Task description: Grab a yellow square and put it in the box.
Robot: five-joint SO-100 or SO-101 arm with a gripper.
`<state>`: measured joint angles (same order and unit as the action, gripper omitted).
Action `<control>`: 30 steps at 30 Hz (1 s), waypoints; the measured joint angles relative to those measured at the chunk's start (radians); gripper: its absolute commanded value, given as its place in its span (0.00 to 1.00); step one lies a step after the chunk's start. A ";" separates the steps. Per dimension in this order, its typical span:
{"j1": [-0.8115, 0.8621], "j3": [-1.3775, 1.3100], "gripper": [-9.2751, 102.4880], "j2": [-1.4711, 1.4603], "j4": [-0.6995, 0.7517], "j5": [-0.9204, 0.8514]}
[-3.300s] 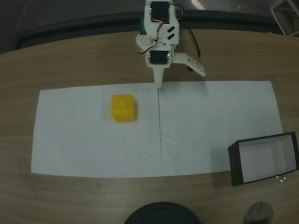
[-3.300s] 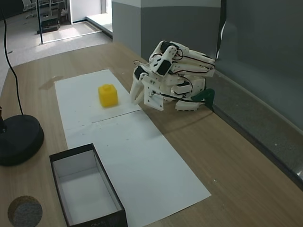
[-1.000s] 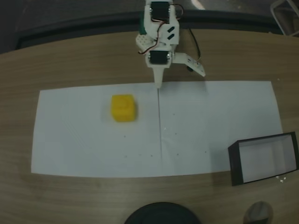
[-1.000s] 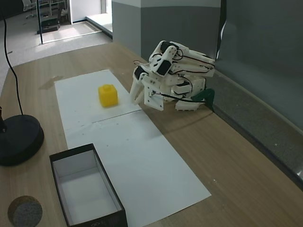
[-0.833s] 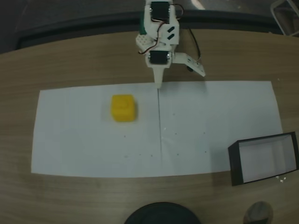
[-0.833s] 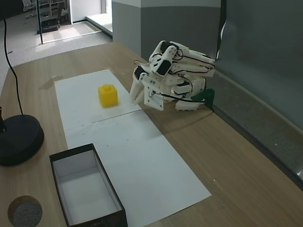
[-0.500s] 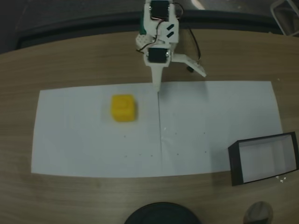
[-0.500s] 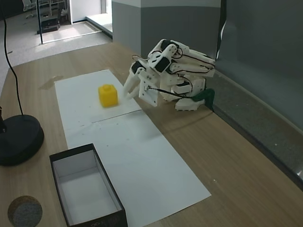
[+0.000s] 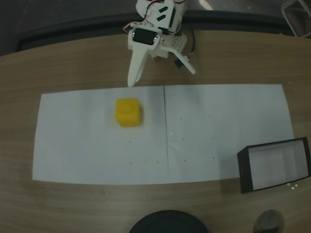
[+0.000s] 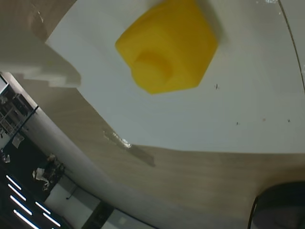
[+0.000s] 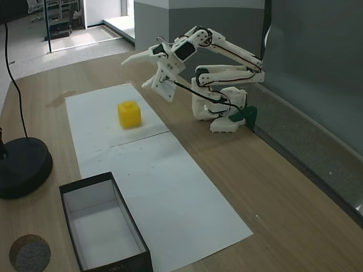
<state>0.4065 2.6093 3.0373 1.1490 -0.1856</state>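
While the white arm (image 11: 221, 73) hangs raised above the far edge of the white paper sheet (image 9: 218, 131), nothing is held yet. Seen in a fixed view: the gripper (image 9: 138, 73) with its long fixed finger pointing toward 6 o'clock, the second finger spread off toward 4 o'clock, so a wide gap between the two. Empty, touching nothing.

At 6 o'clock from the fingertip, near but clearly apart: the yellow square (image 9: 128, 112), flat on the paper, sides roughly parallel to the sheet edges. Close and large in the wrist view (image 10: 167, 45), with a round raised mark on its top face; possibly a stud, but too blurred to tell for sure. At about 4 o'clock from the cube, well apart, at the corner of the sheet: the box (image 9: 243, 170), open upward, pale inside. At 6 o'clock on the table edge: a round black base (image 9: 167, 222) and a small grey disc (image 9: 268, 221).

Judged as the reach phase, descent not yet begun.

Possible trouble from here:
- Coming down off-centre, so that one finger lands on the top face and pushes the cube away along the smooth paper.
- Closing on rounded edges instead of flat sides, so the cube squeezes out.
- Releasing low over the box, catching the thin black wall and shifting it.
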 measured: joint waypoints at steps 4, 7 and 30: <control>0.003 -0.176 0.41 -0.311 0.087 0.000; 0.014 -0.324 0.42 -0.531 0.170 0.000; 0.078 -0.652 0.41 -1.365 0.118 -0.006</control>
<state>0.4847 1.9574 1.6720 1.2671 -0.1917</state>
